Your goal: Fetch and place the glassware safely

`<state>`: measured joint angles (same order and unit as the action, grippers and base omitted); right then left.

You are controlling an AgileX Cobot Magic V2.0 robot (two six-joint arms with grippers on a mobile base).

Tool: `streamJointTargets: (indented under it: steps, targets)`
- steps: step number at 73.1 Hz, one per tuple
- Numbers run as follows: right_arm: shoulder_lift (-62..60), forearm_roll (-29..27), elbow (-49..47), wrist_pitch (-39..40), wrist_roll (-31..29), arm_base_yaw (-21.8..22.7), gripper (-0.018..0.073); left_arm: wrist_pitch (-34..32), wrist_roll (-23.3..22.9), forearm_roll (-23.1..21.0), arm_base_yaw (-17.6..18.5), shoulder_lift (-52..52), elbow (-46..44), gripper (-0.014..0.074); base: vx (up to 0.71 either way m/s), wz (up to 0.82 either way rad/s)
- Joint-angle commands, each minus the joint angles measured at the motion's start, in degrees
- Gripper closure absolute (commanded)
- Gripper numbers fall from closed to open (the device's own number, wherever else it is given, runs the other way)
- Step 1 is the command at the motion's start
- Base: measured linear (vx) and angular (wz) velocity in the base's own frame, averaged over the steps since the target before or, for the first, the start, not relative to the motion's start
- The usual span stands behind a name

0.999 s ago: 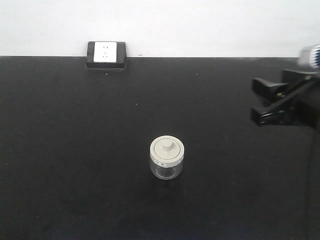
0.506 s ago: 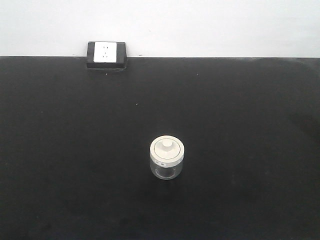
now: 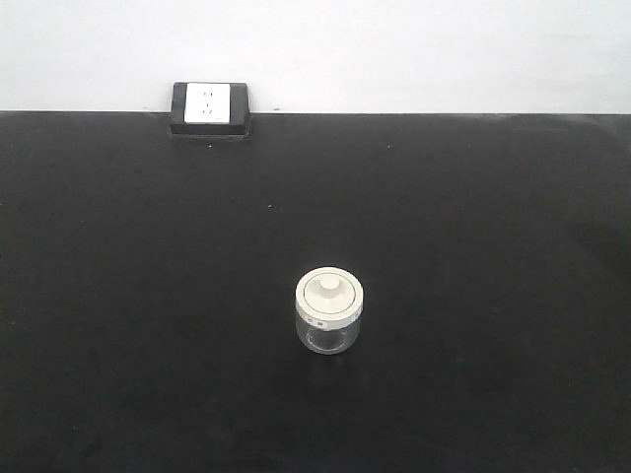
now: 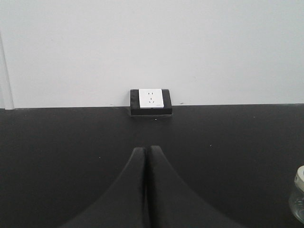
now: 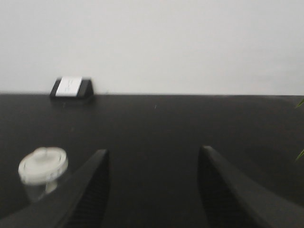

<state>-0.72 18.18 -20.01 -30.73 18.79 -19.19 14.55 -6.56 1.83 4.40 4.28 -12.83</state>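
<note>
The glass jar (image 3: 329, 311), small, squat and clear with a round off-white knobbed lid, stands upright on the black table (image 3: 473, 246) near the middle. Neither gripper shows in the front view. In the right wrist view my right gripper (image 5: 153, 154) is open and empty, and the jar (image 5: 42, 168) stands blurred to its left, beside the left finger. In the left wrist view my left gripper (image 4: 146, 149) is shut with nothing between its fingers, and an edge of the jar (image 4: 298, 194) shows at the far right.
A white socket in a black box (image 3: 209, 106) sits at the table's back edge against the white wall; it also shows in the left wrist view (image 4: 151, 101) and the right wrist view (image 5: 71, 88). Green leaf tips (image 5: 300, 128) show at the right edge.
My right gripper, seen open at the right edge of the front view one second ago, has left that view. The jar has not moved.
</note>
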Motion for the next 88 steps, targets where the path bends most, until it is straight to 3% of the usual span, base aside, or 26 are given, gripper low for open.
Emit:
streamJointTargets:
  steps: [1, 26, 34, 42, 88]
  targets:
    - [0.2, -4.6, -0.7, 5.0, -8.9, 0.1, 0.0174, -4.4, -0.5, -0.5, 0.5, 0.5, -1.2, 0.0603, 0.0, 0.0]
    - [1.9, -4.1, -0.6, 6.2, -9.6, 0.1, 0.0211, -4.4, -0.5, -0.5, 0.5, 0.5, -1.2, 0.0603, 0.0, 0.0]
    - [1.9, -2.4, -0.6, 6.4, -7.9, 0.1, 0.0354, -4.4, -0.5, -0.5, 0.5, 0.5, -1.2, 0.0603, 0.0, 0.0]
    - [1.9, -0.7, -0.6, 6.2, -7.3, 0.1, 0.0574, -4.4, -0.5, -0.5, 0.5, 0.5, -1.2, 0.0603, 0.0, 0.0]
    - [1.9, -3.0, -0.6, 6.2, -7.3, 0.1, 0.0567, -4.4, -0.5, -0.5, 0.5, 0.5, -1.2, 0.0603, 0.0, 0.0]
